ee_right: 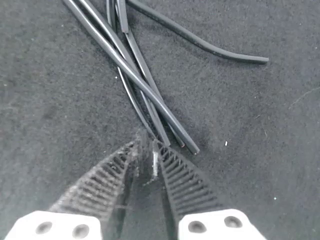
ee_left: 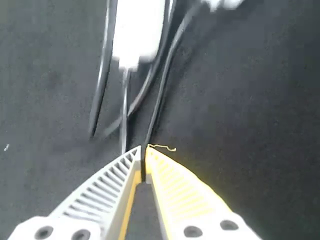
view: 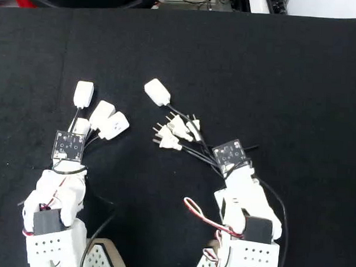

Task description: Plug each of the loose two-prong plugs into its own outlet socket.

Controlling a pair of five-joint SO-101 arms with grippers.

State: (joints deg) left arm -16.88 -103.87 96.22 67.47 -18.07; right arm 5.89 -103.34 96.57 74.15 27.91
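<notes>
Done: nothing yet; three white two-prong plugs (view: 177,127) lie loose on the black table (view: 286,85), none seated in the white outlet sockets (view: 102,114).
Left pincer (ee_left: 144,152): closed on a thin black cable (ee_left: 159,107).
Right pincer (ee_right: 147,147): at the black plug cords (ee_right: 135,79); I cannot tell whether it grips them.
Left to do: every plug.

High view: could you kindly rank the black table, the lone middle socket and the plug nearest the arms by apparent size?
1. black table
2. lone socket
3. plug, only a little smaller than the socket
</notes>
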